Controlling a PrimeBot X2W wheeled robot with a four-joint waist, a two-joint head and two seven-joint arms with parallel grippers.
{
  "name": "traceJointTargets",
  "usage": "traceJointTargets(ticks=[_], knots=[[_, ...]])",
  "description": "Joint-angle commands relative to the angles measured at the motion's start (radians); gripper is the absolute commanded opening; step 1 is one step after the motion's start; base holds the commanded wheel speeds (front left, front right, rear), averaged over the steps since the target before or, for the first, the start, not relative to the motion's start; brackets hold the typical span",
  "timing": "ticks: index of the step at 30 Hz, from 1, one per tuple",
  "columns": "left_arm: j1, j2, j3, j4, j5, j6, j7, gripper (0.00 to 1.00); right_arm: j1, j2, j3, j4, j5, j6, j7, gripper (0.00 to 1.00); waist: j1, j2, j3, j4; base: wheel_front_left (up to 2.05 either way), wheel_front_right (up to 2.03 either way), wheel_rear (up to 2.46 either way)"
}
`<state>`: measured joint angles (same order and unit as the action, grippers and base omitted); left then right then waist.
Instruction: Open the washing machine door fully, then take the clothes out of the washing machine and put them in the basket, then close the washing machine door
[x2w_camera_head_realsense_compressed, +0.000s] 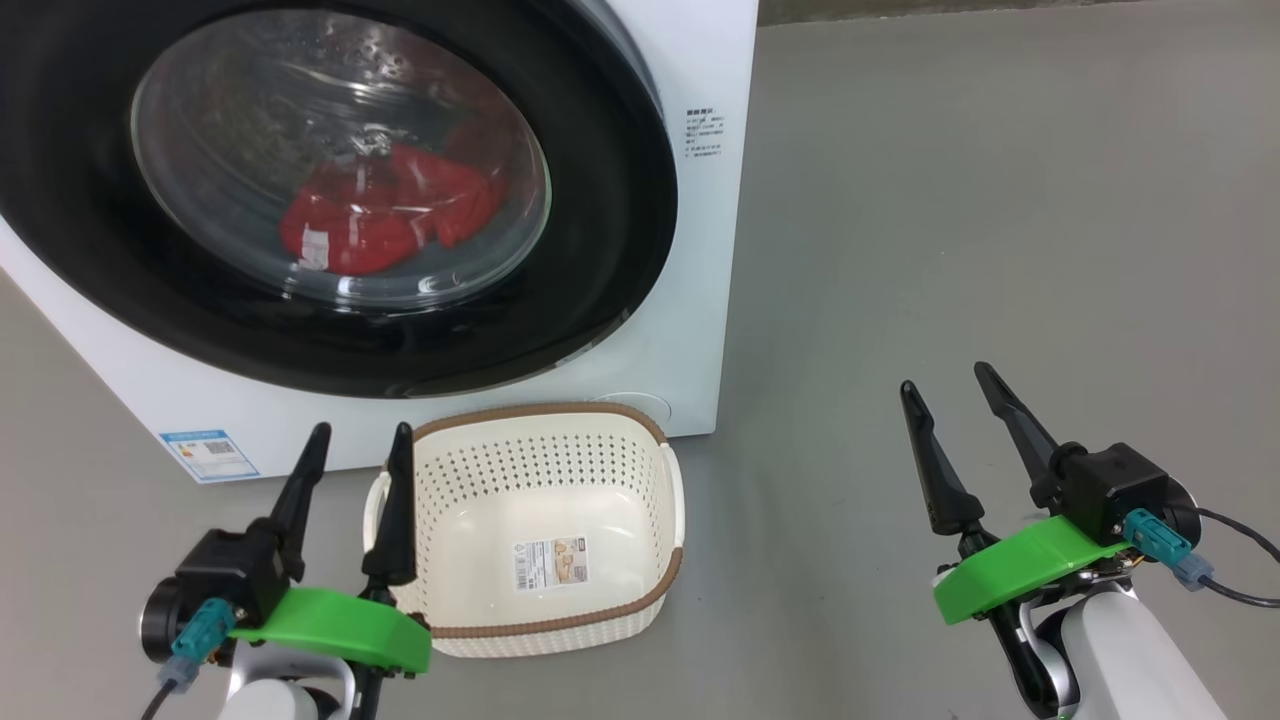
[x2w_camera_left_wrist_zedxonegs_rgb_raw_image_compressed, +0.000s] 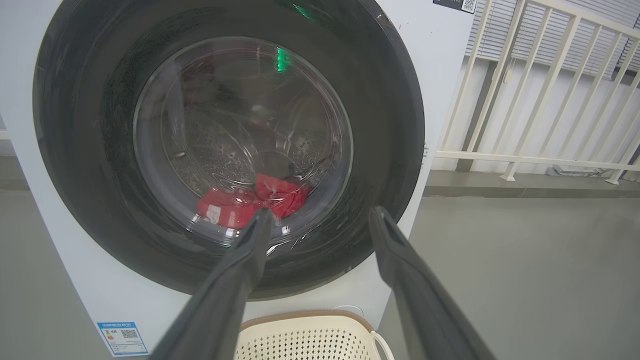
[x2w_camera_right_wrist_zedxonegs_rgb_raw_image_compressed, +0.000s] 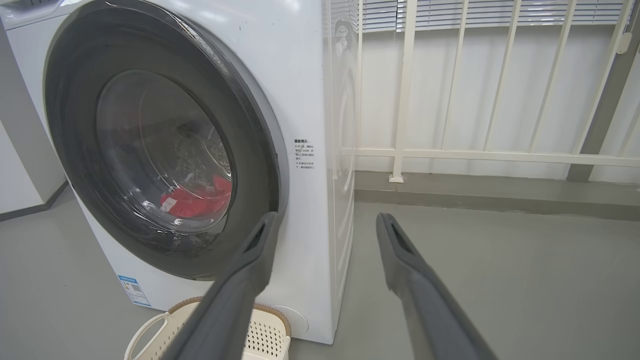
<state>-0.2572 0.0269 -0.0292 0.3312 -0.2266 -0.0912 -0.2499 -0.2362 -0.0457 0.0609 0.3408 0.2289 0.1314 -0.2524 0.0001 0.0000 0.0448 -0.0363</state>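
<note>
I've got the left gripper (x2w_camera_head_realsense_compressed: 361, 430) spread and empty, just beside the cream perforated plastic basket (x2w_camera_head_realsense_compressed: 540, 411) in front of the big white front-loading washing machine (x2w_camera_head_realsense_compressed: 705, 260). Its round black-rimmed glass door (x2w_camera_head_realsense_compressed: 605, 250) is shut and partly cut off, bright red clothes (x2w_camera_head_realsense_compressed: 385, 215) blurry behind the glare; right gripper (x2w_camera_head_realsense_compressed: 944, 378) spread too, over grey floor (x2w_camera_head_realsense_compressed: 950, 200).

Laundry corner of a utility space, white washing machine (x2w_camera_right_wrist_zedxonegs_rgb_raw_image_compressed: 310, 75), bare grey floor (x2w_camera_head_realsense_compressed: 1000, 250), white railing (x2w_camera_right_wrist_zedxonegs_rgb_raw_image_compressed: 475, 156), slatted blinds (x2w_camera_right_wrist_zedxonegs_rgb_raw_image_compressed: 475, 12)

Cream perforated plastic basket (x2w_camera_head_realsense_compressed: 540, 460) on the grey floor (x2w_camera_head_realsense_compressed: 1000, 200), just before the white box-shaped washing machine (x2w_camera_head_realsense_compressed: 690, 300).
Red fabric clothes (x2w_camera_head_realsense_compressed: 380, 220) lie low inside it, behind its round black-rimmed glass door (x2w_camera_head_realsense_compressed: 600, 250).
</note>
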Motion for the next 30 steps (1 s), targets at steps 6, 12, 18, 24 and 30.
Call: traceJointTargets(ticks=[6, 12, 18, 24, 30], knots=[[-0.045, 0.023, 0.028, -0.014, 0.009, 0.004, -0.012, 1.00, -0.035, -0.005, 0.018, -0.024, 0.005, -0.001, -0.009, 1.00, 0.0000, 0.0000, 0.003, 0.003, 0.00, 0.00, 0.00], [-0.056, 0.023, 0.030, -0.008, 0.010, 0.002, -0.012, 1.00, -0.037, -0.005, 0.021, -0.026, 0.005, -0.001, -0.009, 1.00, 0.0000, 0.0000, 0.010, 0.005, 0.00, 0.00, 0.00], [-0.064, 0.023, 0.024, -0.001, 0.006, 0.001, -0.012, 1.00, -0.050, -0.008, 0.048, -0.019, 0.002, -0.001, -0.009, 0.00, 0.0000, 0.0000, 0.026, 0.008, 0.00, 0.00, 0.00], [-0.083, 0.023, -0.001, -0.011, -0.034, -0.009, -0.012, 1.00, -0.082, -0.010, 0.039, 0.000, 0.058, -0.001, -0.009, 0.00, 0.0000, 0.0000, 0.067, 0.022, 0.00, 0.00, 0.00], [-0.101, 0.023, -0.027, -0.045, -0.043, -0.007, -0.012, 1.00, -0.131, -0.007, 0.061, 0.029, 0.275, -0.001, -0.009, 0.00, 0.0000, 0.0000, 0.114, 0.036, 0.00, 0.00, 0.00]])
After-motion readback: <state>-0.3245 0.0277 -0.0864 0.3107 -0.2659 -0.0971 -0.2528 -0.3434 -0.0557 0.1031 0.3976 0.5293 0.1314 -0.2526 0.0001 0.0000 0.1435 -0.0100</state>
